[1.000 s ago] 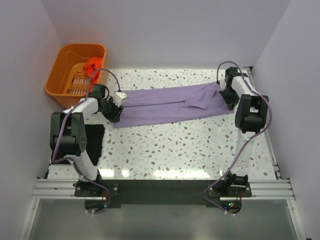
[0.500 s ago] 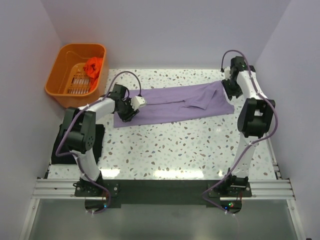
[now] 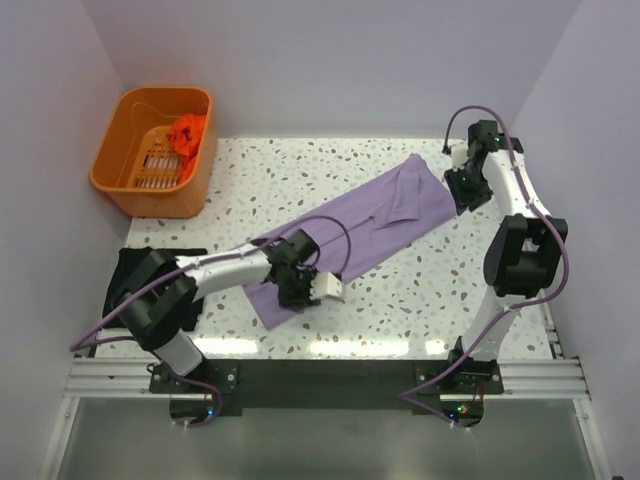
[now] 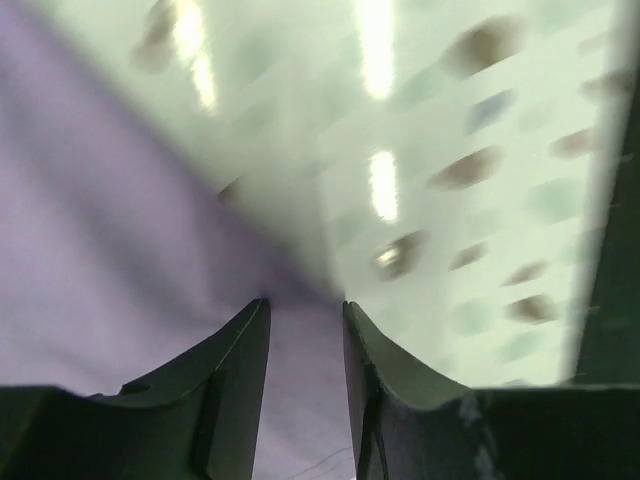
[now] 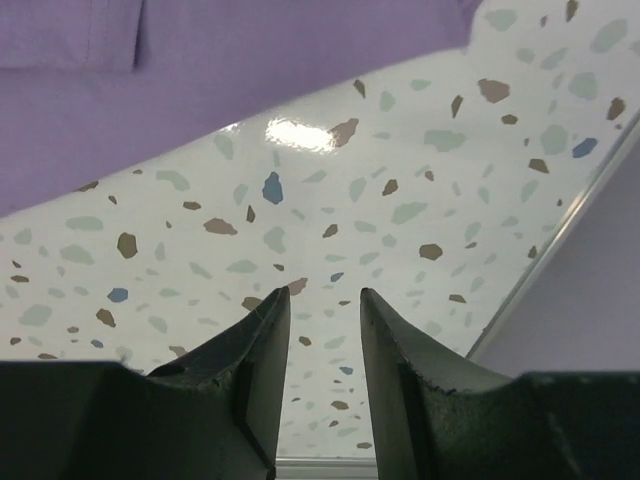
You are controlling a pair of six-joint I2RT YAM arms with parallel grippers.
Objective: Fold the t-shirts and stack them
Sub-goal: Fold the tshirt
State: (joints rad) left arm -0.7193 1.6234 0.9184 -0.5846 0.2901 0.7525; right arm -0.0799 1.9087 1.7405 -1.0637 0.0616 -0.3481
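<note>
Writing: none legible in any view.
Lilac t-shirt (image 3: 375, 222): lies flat on the speckled table (image 3: 440, 290) as a long diagonal band, its low end near the left arm's wrist and its high end by the right arm's wrist.
Left gripper (image 3: 292, 296): down on the shirt's low end, with a white camera block just beside it.
Left claw state: jaws narrowly parted and not gripping, with the lilac cloth under the fingertips.
Right gripper (image 3: 466, 190): just beside the shirt's high end.
Right claw state: jaws narrowly parted and holding nothing, with bare table showing in the gap.
Black t-shirt (image 3: 128, 270): a dark heap at the table's left edge, partly hidden by the left arm.
Orange-red t-shirt (image 3: 187, 132): bunched inside the orange basket (image 3: 165, 92), which stands beyond the table's far-left corner.
Top view only: both other shirts, the basket and the whole length of the lilac band.
Left wrist view only: the shirt's corner meets the left gripper (image 4: 305, 303) at the fingertips. The table (image 4: 450, 150) is blurred beyond.
Right wrist view only: the right gripper (image 5: 325, 292) hangs over bare table. The lilac cloth (image 5: 200, 80) is apart from the fingers, across the top of the view.
</note>
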